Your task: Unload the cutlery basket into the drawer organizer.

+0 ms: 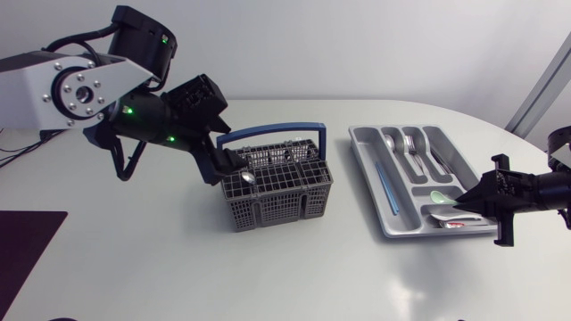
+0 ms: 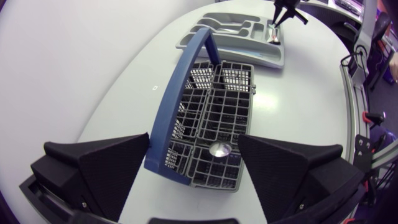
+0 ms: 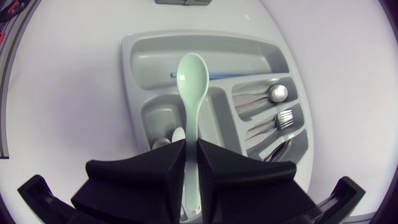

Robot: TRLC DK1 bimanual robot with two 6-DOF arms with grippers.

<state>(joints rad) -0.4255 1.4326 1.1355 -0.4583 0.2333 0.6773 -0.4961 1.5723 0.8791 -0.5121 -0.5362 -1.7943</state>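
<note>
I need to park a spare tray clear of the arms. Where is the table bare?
Bare: the strip of table between basket and organizer, and the wide stretch across the head view's lower part, over to the dark mat. Crowded: above the basket, where the left gripper hangs open, and the organizer's small end compartments, where the right gripper holds a spoon.

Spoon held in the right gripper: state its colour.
The glossy spoon is pale mint green; the right wrist view shows it best.

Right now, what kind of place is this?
Likely a robot lab bench staging a kitchen chore, not a real kitchen: a plain white table, with a cutlery basket and a drawer organizer set loose on it.
</note>
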